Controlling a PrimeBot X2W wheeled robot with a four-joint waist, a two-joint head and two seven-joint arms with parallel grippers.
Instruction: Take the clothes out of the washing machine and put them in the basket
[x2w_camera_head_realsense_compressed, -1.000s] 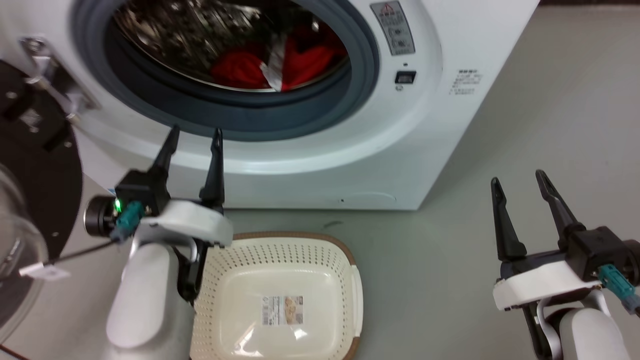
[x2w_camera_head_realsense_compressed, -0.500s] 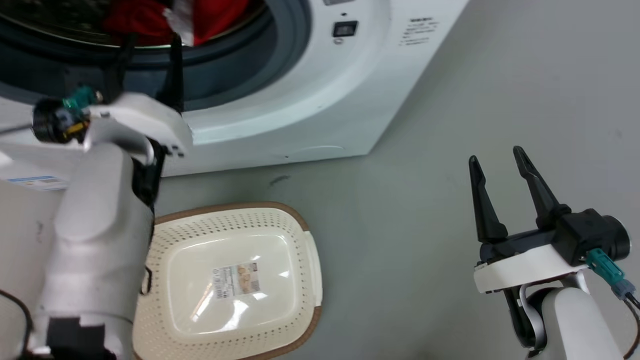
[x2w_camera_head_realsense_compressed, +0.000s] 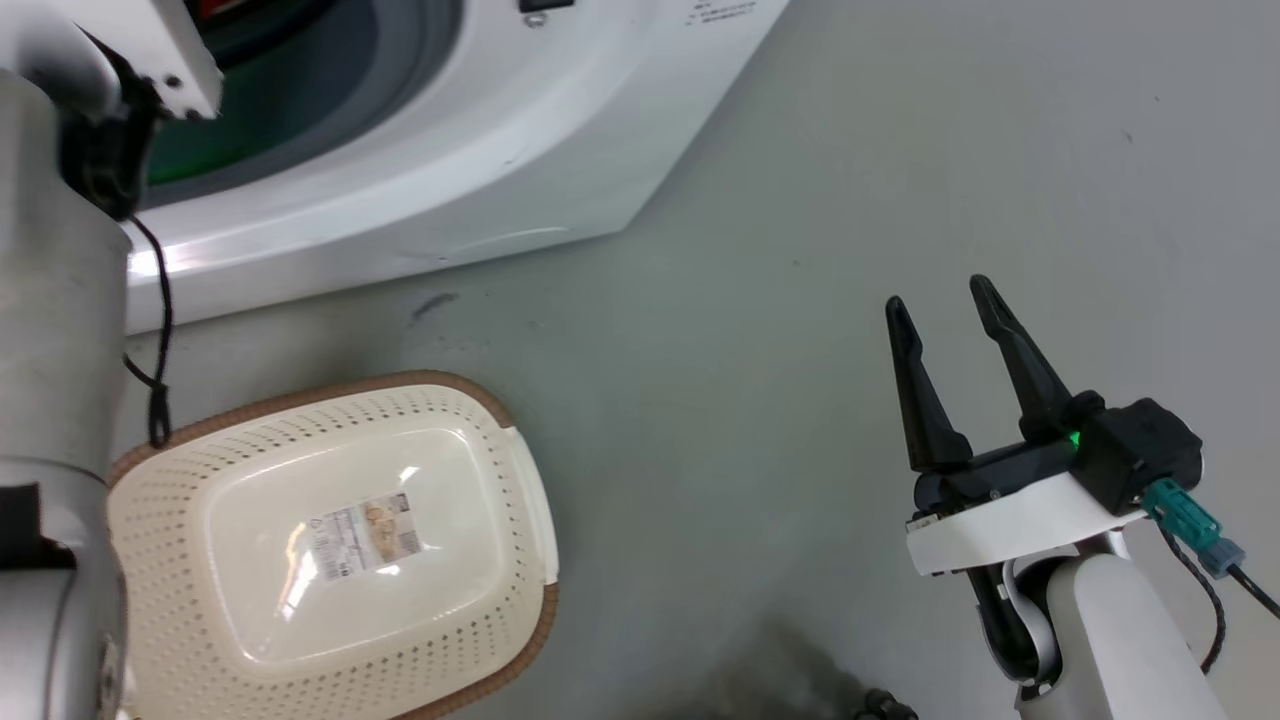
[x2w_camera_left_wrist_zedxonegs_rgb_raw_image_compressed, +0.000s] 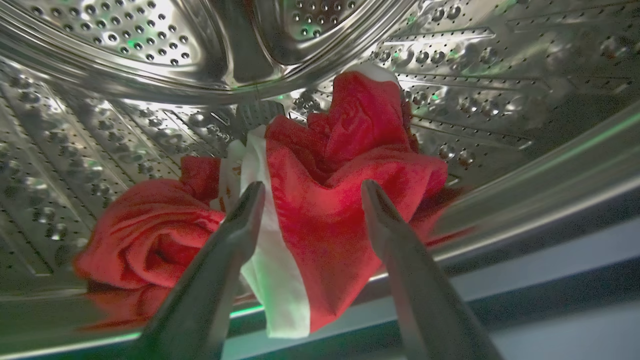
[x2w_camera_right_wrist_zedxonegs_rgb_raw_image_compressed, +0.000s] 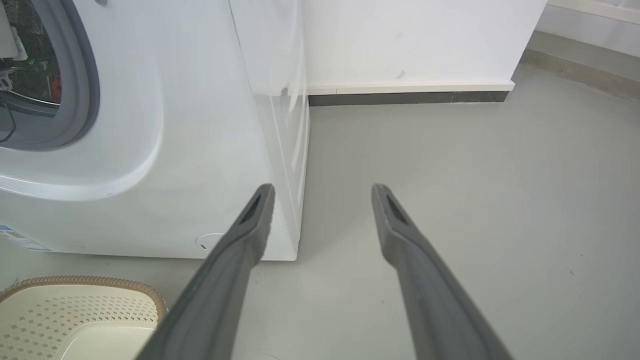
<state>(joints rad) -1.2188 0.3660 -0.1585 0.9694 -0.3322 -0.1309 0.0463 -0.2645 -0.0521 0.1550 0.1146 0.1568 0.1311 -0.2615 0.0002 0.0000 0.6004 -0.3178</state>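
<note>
1. Pointing into the steel drum (x2w_camera_left_wrist_zedxonegs_rgb_raw_image_compressed: 125, 40) of the washing machine (x2w_camera_head_realsense_compressed: 400, 200), the left gripper (x2w_camera_left_wrist_zedxonegs_rgb_raw_image_compressed: 312, 186) has its two fingers spread wide with nothing clamped between them.
2. The clothes lie straight ahead of those fingers. A red garment with white trim (x2w_camera_left_wrist_zedxonegs_rgb_raw_image_compressed: 345, 150) is heaped on the drum floor at the porthole lip, and in the left wrist view its bulk fills the gap between the fingertips. Whether the tips touch the fabric, I cannot tell.
3. That heap runs from the lip back into the drum, roughly along the fingers' own line, with the trim hanging beside the left-hand finger in that view. A second red piece (x2w_camera_left_wrist_zedxonegs_rgb_raw_image_compressed: 140, 235) lies further left, outside the fingers' span.
4. The right gripper (x2w_camera_head_realsense_compressed: 937, 293) hovers over bare floor (x2w_camera_head_realsense_compressed: 750, 400) off the machine's right corner, fingers apart and empty, well apart from the porthole. The left arm is clearly the nearer one.
5. The basket (x2w_camera_head_realsense_compressed: 300, 395) stands on the floor just in front of the machine, below the porthole and beside the left forearm (x2w_camera_head_realsense_compressed: 50, 350), with no clothes in it. By my judgement, the coming move needs only a short push forward and a squeeze.
</note>
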